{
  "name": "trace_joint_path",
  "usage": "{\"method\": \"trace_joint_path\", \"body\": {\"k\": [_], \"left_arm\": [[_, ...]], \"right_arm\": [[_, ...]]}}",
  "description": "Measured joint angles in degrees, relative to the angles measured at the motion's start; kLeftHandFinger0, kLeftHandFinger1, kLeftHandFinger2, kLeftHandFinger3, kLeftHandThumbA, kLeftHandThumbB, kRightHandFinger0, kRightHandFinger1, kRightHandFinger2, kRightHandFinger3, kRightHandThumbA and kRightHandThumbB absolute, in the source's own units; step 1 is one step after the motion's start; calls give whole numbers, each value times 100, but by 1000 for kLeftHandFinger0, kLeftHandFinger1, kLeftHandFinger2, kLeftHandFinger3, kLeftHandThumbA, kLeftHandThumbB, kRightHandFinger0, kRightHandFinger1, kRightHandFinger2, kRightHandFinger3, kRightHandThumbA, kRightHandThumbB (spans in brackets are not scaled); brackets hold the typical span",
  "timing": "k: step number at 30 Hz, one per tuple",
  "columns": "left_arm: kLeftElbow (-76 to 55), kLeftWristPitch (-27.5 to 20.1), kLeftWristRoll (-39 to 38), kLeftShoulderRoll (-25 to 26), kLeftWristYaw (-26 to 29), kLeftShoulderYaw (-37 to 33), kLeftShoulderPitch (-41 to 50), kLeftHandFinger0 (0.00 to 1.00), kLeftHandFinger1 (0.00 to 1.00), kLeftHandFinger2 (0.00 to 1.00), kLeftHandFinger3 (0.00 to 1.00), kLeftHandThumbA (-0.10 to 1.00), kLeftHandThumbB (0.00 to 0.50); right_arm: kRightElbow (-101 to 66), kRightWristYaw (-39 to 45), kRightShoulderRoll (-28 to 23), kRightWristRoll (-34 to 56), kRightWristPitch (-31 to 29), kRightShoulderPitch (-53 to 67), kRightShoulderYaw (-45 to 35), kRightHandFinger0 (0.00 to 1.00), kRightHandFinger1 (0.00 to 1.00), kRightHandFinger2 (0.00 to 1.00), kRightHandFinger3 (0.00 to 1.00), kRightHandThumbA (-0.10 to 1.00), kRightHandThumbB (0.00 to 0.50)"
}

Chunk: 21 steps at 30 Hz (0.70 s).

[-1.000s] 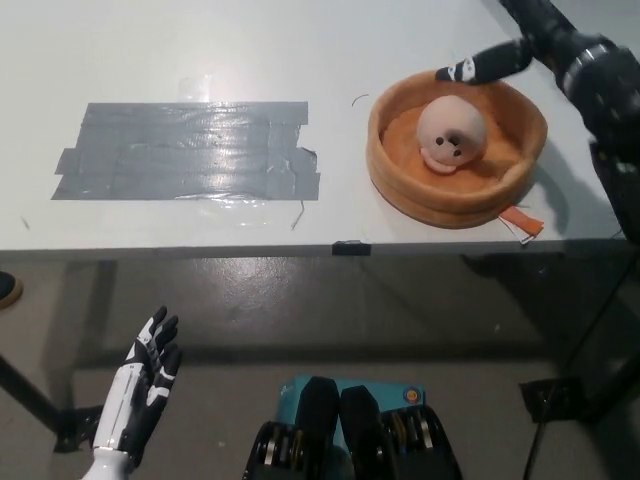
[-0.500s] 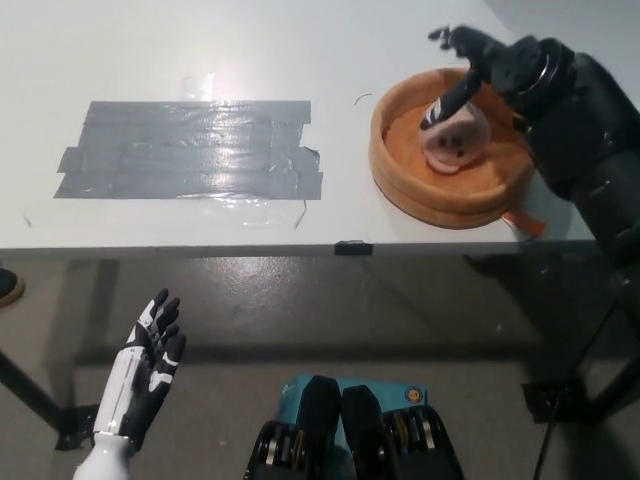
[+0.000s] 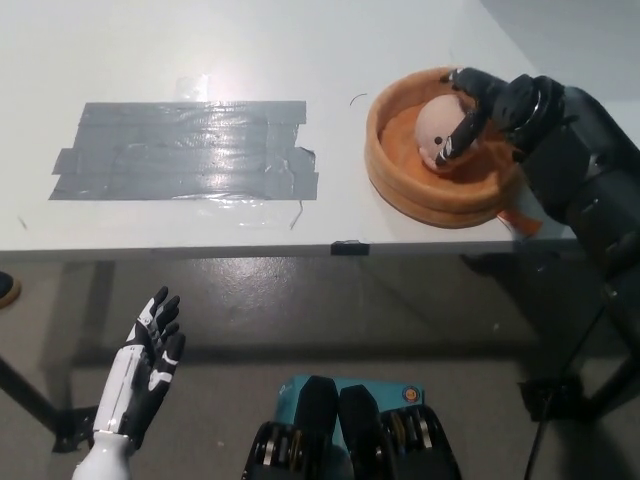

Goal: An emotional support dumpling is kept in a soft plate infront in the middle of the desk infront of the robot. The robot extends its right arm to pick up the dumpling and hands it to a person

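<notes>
**Right hand curling over the dumpling in its plate**

The black right hand (image 3: 492, 103) is reaching down into the soft plate (image 3: 400, 190), its fingers (image 3: 462, 132) bending around the far and near sides of the dumpling (image 3: 437, 125). They are draping over the pale, rounded toy and look to be touching it, but whether they are already squeezing it cannot be told from here; the toy is sitting on the plate's floor, not lifted. The curled pose suits the object: a soft ball needs wrapping from above and the sides, since the raised orange rim is blocking any low approach.

Just under and around the hand, the plate is cradling the dumpling near its middle, which is keeping the toy from rolling away as the fingers are closing. An orange tag (image 3: 524, 222) is sticking out from the plate's near edge, below the forearm.

Well away to the hand's left, a grey tape patch (image 3: 185, 150) is lying flat on the white desk (image 3: 300, 40), playing no part here.

The white left hand (image 3: 145, 365) is resting far off, below the desk edge, fingers spread and holding nothing, leaving the work to the right arm.
</notes>
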Motion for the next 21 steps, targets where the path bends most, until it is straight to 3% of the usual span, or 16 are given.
{"method": "trace_joint_path", "body": {"k": [10,18,21], "left_arm": [[0,-8,9,1,0,0,-2,1000,1000,1000,1000,827,360],[-1,-7,21,1,-2,-1,-22,1000,1000,1000,1000,828,355],[-6,-7,26,4,-5,-1,-42,1000,1000,1000,1000,829,358]], "right_arm": [[137,-21,16,-96,-74,11,31,1000,1000,1000,1000,1000,400],[152,-25,59,-66,-109,17,-118,1000,1000,1000,1000,933,358],[154,-25,64,-45,-185,42,-228,1000,1000,1000,1000,956,348]]}}
